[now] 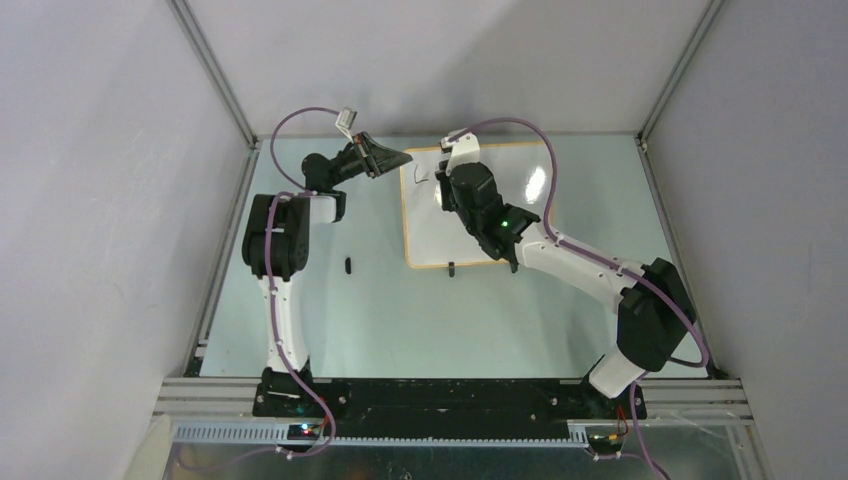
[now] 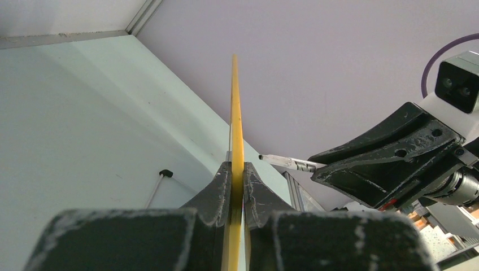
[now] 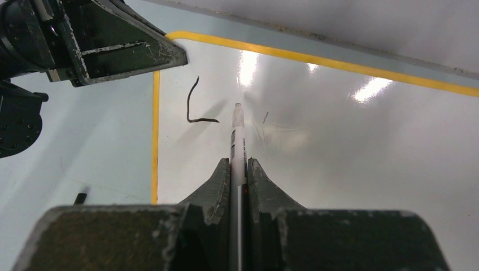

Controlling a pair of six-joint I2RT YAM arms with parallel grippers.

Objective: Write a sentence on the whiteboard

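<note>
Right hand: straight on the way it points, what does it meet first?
The whiteboard: the pen in the right hand points at its face just right of the black stroke. Tip may already touch; depth unclear.

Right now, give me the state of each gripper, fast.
Left gripper: closed on the whiteboard edge.
Right gripper: closed on the marker.

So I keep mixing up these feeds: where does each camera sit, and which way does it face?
Top: fixed above and behind the arms, looking down on the table and whiteboard; both whole arms show.
Left wrist: looks along the left gripper, shut on the whiteboard's edge, toward the marker beyond.
Right wrist: looks down along the right gripper, shut on the marker, at the board face and one black stroke.
Shared: each wrist view shows the other gripper; all show the whiteboard.
</note>
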